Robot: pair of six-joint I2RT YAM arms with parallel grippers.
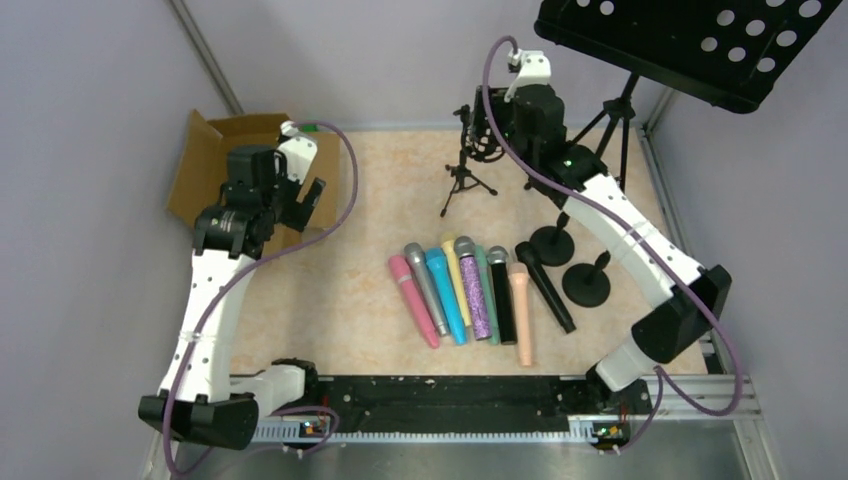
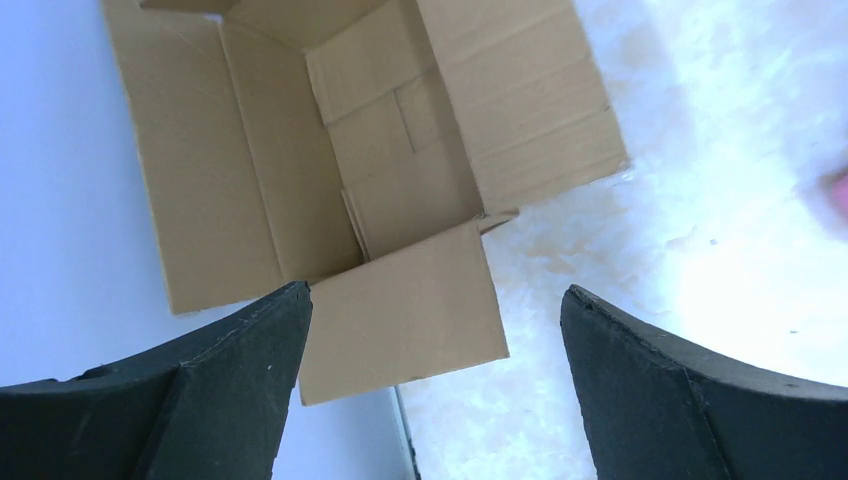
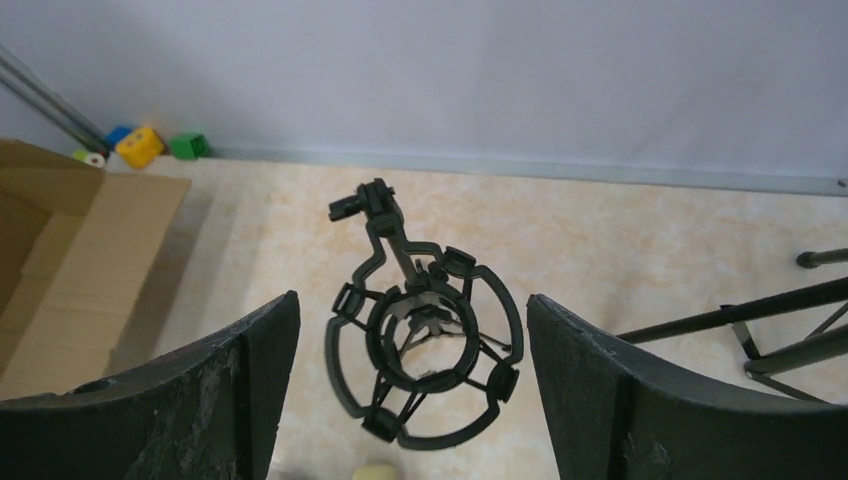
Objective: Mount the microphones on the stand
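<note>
At the far-left corner: an open cardboard box (image 1: 215, 150), matt brown, creased flaps splayed. Just over its near flap, the left gripper (image 2: 435, 292), jaws spread wide, holding nothing.

Toward the middle of the near edge: the microphones (image 1: 470, 290), lying side by side, heads toward the far edge, not yet mounted. Smooth barrels in pink, silver, blue, yellow, teal, peach and black, plus a glittery purple microphone (image 1: 478, 295) with a grey mesh dome. Rounded and slick, so likely to roll under a careless pinch.

Near the middle of the far edge: the stand (image 3: 425, 340), a small black tripod topped by a ring-shaped shock mount of thin hoops and struts. Poised just short of it, the right gripper (image 3: 410, 297), jaws wide to either side of the ring, touching nothing. Probably lining up on the mount.

To do it well:
- Keep the ring centred between the fingers.
- Close gently on the outer hoop to steady the light tripod.
- Fetch a microphone by mid-barrel and feed it tail-first through the ring.

Toward the right edge: two round-based stands (image 1: 587, 285), heavy-looking black discs, and a perforated black music stand (image 1: 700, 40).
</note>
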